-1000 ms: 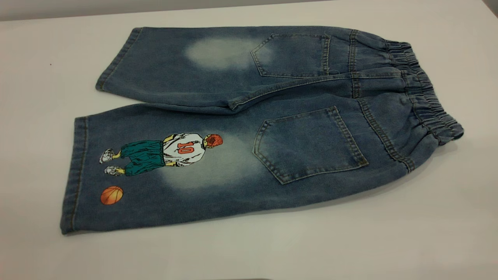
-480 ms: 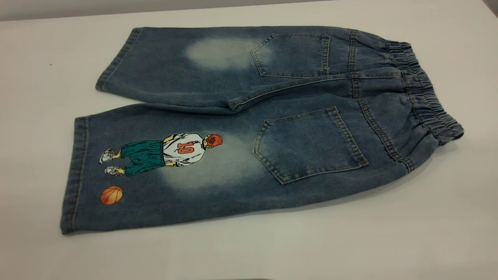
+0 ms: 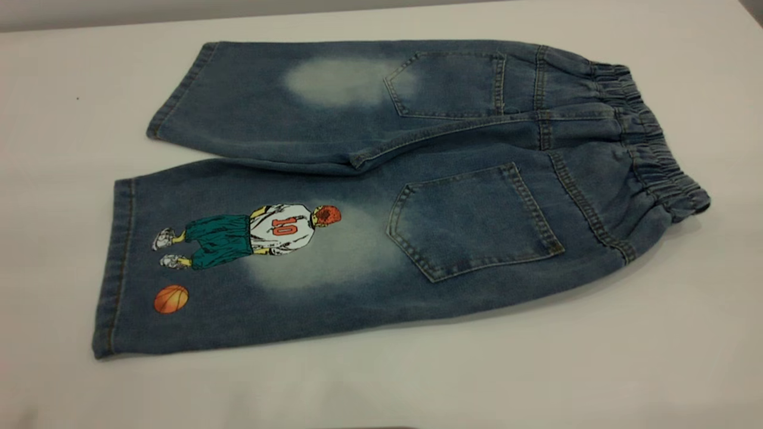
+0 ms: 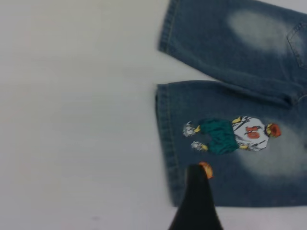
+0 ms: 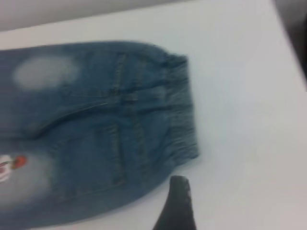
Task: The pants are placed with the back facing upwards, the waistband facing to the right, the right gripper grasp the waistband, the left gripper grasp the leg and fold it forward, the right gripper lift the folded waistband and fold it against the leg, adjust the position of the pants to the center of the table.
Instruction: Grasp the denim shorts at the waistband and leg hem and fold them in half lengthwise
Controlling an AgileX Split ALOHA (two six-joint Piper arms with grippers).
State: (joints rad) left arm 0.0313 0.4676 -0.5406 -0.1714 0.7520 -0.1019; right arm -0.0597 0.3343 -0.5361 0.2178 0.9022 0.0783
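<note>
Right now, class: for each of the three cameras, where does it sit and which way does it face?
Exterior view: in front, looking down at the pants on the table; no arm shows.
Left wrist view: above the leg; left gripper partly shows.
Right wrist view: above the waistband; right gripper partly shows.
Shared: the wrist views both show the jersey print.

No change shows in the exterior view. The pants point(image 3: 381, 196) keep the same outline and creases on the table point(image 3: 656, 357). The waistband point(image 3: 650, 149) has not shifted from its place toward the right edge, nor the leg point(image 3: 238, 262) from its place toward the left edge.
</note>
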